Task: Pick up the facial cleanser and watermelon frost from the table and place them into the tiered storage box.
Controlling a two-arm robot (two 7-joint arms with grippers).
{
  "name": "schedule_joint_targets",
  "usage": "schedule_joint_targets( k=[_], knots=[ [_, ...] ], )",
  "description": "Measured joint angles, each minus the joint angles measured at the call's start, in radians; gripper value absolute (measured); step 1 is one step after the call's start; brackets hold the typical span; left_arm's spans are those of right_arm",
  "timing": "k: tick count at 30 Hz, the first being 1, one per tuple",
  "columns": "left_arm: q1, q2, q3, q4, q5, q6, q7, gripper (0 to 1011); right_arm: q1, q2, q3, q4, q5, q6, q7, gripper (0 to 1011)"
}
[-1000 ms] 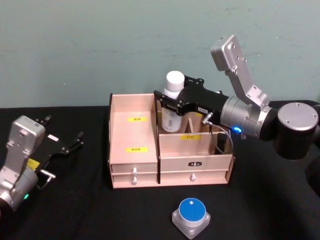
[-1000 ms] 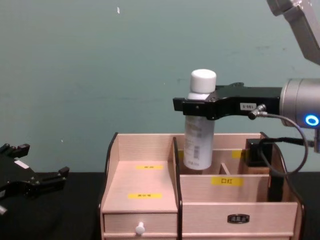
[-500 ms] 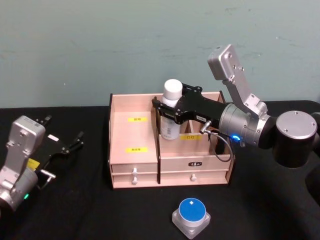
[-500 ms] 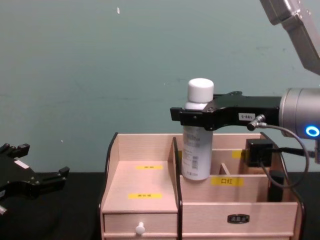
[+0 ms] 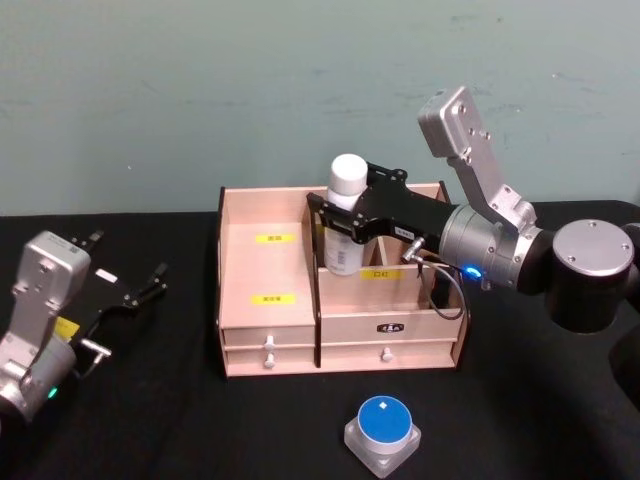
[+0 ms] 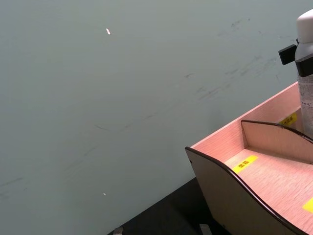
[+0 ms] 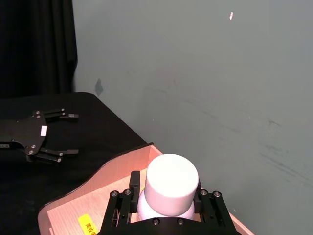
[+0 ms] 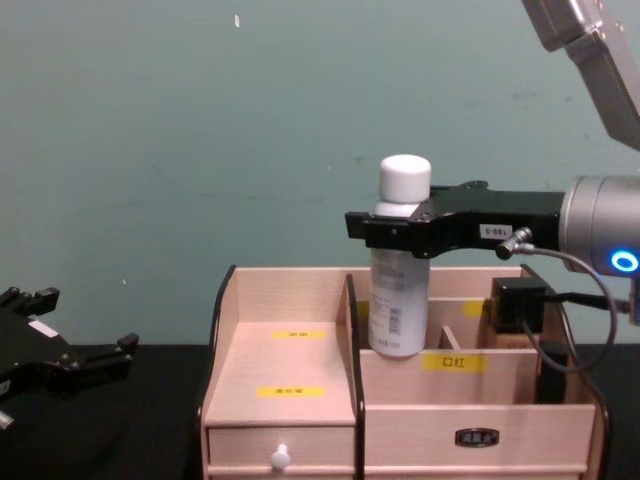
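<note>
Pinching white cylindrical facial cleanser (image 5: 348, 176) under its rounded cap, right gripper (image 5: 340, 222) holds it upright, base below fingers in wooden tiered storage box (image 5: 262, 272). Squat blue-lidded watermelon frost (image 5: 384, 428) well before them. Left gripper (image 5: 138, 291) spread, parked.

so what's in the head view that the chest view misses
Head view: the watermelon frost on the table, in front of the tiered storage box. Chest view: the barcode on the facial cleanser, and its base below the box's top edge. Both: the right gripper, jaws shut on the cleanser over the box, and the left gripper parked open at the left.
</note>
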Motion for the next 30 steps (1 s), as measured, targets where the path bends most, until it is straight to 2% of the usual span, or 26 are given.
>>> schedule_joint_targets(
  k=[30],
  knots=[
    [0.000, 0.000, 0.000, 0.000, 0.000, 0.000, 0.000, 1010, 0.042, -0.027, -0.002, 0.061, 0.017, -0.004, 0.020, 600]
  ],
)
